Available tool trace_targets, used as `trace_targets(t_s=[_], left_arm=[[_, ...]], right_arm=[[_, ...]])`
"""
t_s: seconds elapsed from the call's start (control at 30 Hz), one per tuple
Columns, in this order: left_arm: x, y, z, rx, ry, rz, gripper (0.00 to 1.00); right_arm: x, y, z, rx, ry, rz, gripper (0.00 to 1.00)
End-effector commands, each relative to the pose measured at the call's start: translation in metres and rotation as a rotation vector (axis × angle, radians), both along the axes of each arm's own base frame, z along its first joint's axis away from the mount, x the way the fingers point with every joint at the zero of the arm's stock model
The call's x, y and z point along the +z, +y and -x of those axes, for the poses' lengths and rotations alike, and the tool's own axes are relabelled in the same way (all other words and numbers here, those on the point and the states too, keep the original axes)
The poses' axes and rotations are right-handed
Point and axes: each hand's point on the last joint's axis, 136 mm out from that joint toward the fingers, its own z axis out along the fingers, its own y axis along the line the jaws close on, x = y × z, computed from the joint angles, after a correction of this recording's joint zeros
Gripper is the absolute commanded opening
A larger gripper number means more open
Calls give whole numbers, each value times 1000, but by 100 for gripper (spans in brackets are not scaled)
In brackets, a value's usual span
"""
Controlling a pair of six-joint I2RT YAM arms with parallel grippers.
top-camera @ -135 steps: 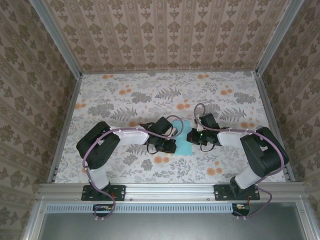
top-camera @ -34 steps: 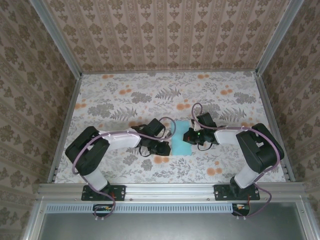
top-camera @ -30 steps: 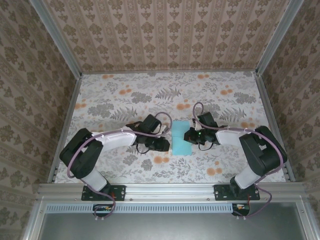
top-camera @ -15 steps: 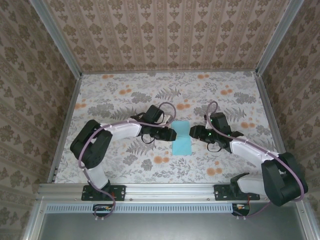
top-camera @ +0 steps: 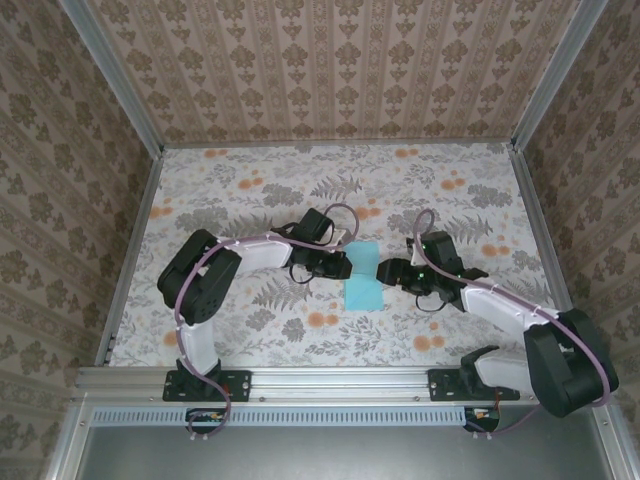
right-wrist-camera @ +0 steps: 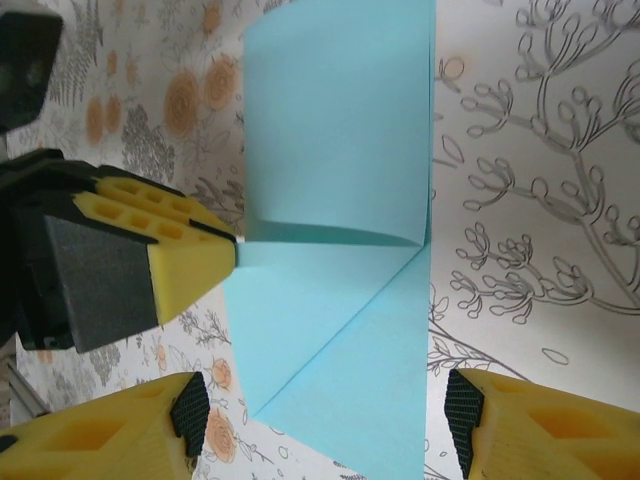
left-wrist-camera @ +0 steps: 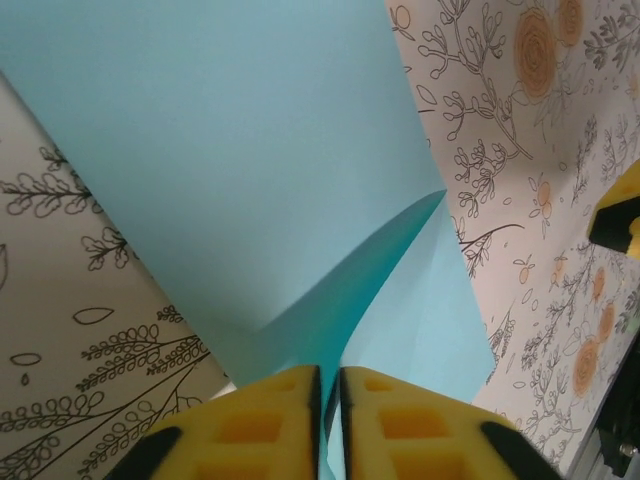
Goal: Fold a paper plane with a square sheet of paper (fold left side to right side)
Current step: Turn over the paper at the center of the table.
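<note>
in hand, likely: folding the left side of the cyan paper sheet (top-camera: 362,290) rightward, mid table (top-camera: 230,205). pinching a lifted edge in the closed left jaws; hovering beside it with right jaws wide, empty. next, probably: laying the flap over, matching edges, creasing. reaching inward with left arm (top-camera: 255,250) and right arm (top-camera: 500,300), wrists low.

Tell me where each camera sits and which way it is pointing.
Top external: above and behind the bases, looking down at the table; both arms show, left gripper and right gripper flanking the blue paper.
Left wrist: on the left arm, looking along its shut fingers pinching the paper.
Right wrist: on the right arm, looking between its open fingers at the paper.
Shared: both wrist views catch the paper and the opposite gripper.
</note>
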Motion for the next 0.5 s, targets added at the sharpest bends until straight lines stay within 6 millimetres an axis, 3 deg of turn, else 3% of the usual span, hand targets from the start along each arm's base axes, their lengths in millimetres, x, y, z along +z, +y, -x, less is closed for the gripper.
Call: trace_targets(t_s=[0.0,0.47], left_arm=[[9,6,-3,-1,-45,-7,11],[17,14,-2,17,-78,-20,11]], right_arm=[[1,12,-1,43,24,-57,65],[-8,48,-13,101,63,-135,58]])
